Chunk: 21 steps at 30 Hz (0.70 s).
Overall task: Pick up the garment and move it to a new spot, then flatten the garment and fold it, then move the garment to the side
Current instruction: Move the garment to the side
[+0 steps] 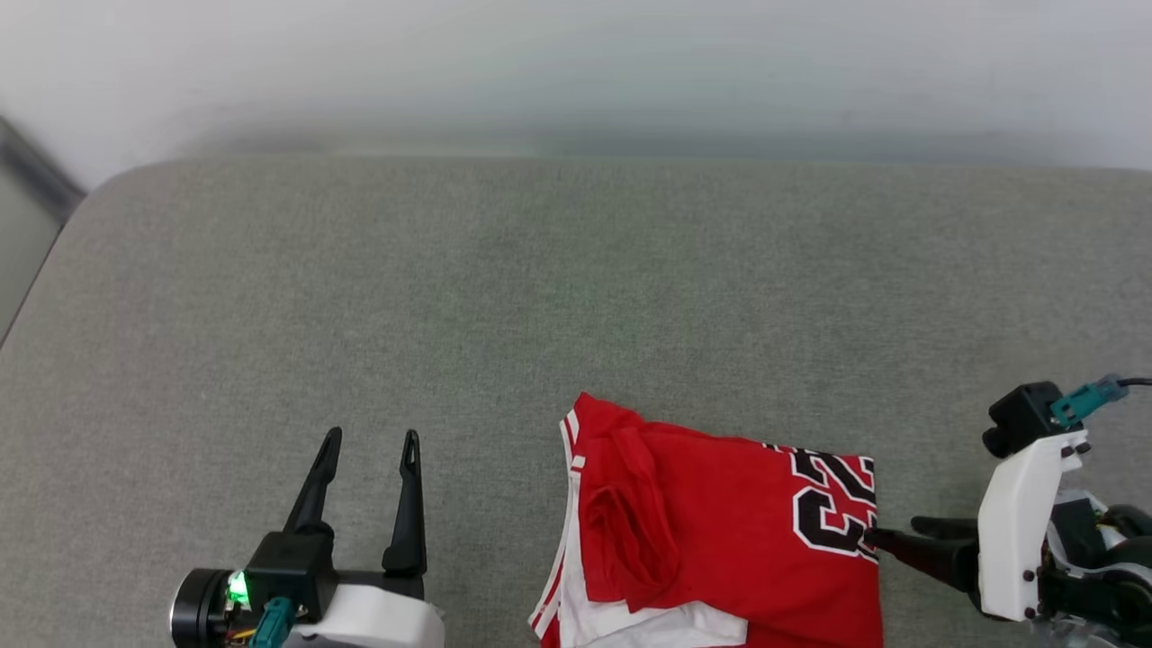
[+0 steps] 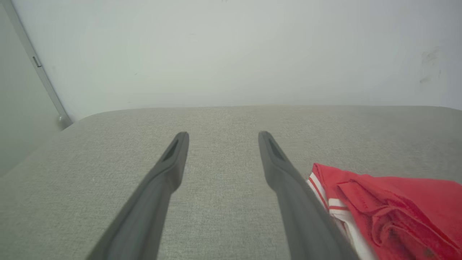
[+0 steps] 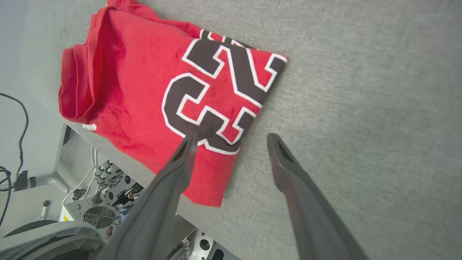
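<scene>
The garment (image 1: 720,522) is a red jersey folded into a rough rectangle near the front edge of the grey cushioned surface (image 1: 450,297), with white trim on its left side and a black-and-white number at its right end. My left gripper (image 1: 373,436) stands open to its left, apart from it and holding nothing. The left wrist view has the open left gripper (image 2: 222,135) over bare surface and the garment (image 2: 397,202) to its right. My right gripper (image 1: 895,529) points at the garment's right edge. In the right wrist view the open right gripper (image 3: 231,136) straddles the edge of the garment (image 3: 144,90).
A pale wall (image 1: 576,72) runs along the back of the surface. The surface has a rounded far left corner (image 1: 99,193). Below its front edge, the right wrist view has the robot's base with cables and a fan (image 3: 101,213).
</scene>
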### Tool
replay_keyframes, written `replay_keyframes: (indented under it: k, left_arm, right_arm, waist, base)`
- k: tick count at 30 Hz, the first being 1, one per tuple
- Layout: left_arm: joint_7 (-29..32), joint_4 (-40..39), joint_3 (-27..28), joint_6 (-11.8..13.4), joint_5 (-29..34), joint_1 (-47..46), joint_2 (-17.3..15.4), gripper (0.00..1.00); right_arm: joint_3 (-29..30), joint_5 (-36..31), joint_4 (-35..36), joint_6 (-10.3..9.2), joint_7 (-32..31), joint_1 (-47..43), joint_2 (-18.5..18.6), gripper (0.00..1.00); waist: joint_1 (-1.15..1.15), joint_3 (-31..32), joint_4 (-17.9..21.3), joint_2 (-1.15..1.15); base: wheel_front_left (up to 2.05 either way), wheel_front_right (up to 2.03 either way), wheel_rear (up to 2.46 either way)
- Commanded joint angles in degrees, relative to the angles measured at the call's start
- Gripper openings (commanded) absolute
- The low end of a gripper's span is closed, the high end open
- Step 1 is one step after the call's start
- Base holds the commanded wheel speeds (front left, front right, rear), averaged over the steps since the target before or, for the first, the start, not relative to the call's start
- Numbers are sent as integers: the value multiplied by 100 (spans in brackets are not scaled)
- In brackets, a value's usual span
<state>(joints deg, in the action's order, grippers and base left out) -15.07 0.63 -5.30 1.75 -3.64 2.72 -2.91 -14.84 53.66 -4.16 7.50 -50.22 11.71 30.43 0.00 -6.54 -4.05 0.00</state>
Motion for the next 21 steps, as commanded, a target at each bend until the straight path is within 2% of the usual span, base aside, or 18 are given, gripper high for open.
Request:
replay_keyframes:
  k: [1,10,17,19,21]
  left_arm:
    - [-13,-26,-13,5,-5,-111,5,100]
    - [-13,-35,-185,26,-8,-466,5,100]
    - [-13,-7,-252,107,-68,-539,5,100]
    - [-13,2,-258,131,-87,-508,5,100]
    - [-13,21,-248,144,-95,-452,5,100]
  right_arm:
    - [12,68,-81,-2,11,-12,-91,100]
    - [-428,246,-710,-2,296,156,-550,100]
    - [-1056,230,-1058,-6,537,129,-522,100]
    - [-1187,292,-1065,-6,638,165,-477,2]
    - [-1299,352,-1025,-4,744,244,-399,0]
  waist:
    - [0,-198,-117,0]
    - [0,-672,-401,0]
    - [0,-704,-507,0]
    - [0,-668,-511,0]
    - [0,-598,-499,0]
  base:
    - [0,0,0]
    - [0,0,0]
    - [0,0,0]
    - [0,0,0]
    - [0,0,0]
